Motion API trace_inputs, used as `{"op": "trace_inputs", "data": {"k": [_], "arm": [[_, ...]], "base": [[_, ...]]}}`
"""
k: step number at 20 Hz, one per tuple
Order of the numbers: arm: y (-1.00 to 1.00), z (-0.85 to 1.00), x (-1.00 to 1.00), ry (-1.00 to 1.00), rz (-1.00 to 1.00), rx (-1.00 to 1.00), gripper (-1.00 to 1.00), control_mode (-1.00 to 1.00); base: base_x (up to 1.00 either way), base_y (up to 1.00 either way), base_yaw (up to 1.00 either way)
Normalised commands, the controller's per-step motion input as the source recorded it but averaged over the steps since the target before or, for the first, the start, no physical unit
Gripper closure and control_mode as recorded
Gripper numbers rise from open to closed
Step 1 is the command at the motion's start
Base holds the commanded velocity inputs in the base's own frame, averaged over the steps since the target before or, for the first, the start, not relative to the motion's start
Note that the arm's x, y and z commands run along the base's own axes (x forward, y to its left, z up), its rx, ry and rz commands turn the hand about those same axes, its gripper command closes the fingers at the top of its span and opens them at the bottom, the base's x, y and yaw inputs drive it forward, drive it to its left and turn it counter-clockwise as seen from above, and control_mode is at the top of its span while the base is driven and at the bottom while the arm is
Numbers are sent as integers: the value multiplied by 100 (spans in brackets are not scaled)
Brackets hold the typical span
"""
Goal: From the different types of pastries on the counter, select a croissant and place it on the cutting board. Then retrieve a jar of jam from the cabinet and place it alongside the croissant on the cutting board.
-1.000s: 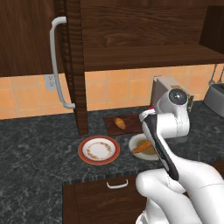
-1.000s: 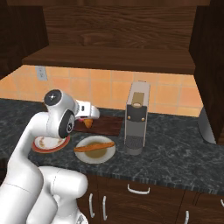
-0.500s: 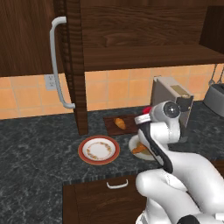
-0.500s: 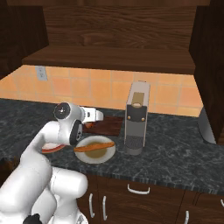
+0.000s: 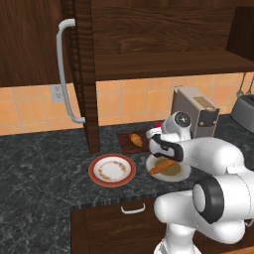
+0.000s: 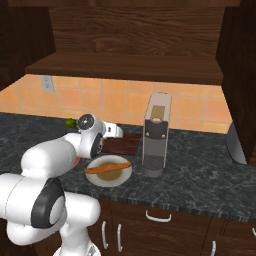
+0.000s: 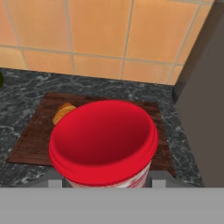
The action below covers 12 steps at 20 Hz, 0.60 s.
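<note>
I see the jar of jam large and close in the hand view, its hollow red top toward the camera, with my jaws clamped on it at either side. Beyond and below the jar lies the cutting board, dark reddish wood on the black marbled bench. The croissant already sits on the board's left part in this view, partly hidden behind the jar's rim, while the board's right part looks bare. From the left base view, the gripper hovers at the board's right end, beside the croissant. I judge the jar needs to go forward and down onto that bare side. Nearer me sit a cream plate with the stick pastry and a red-rimmed plate.
</note>
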Motion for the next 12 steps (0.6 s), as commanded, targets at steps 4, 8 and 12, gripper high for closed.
{"op": "trace_inputs", "data": {"k": [4,8,12], "arm": [[0,-52,1,0,0,3,100,-100],[0,-33,4,-5,0,0,100,-100],[0,-20,11,-4,0,0,100,-100]], "base": [[0,0,0],[0,0,0],[0,0,0]]}}
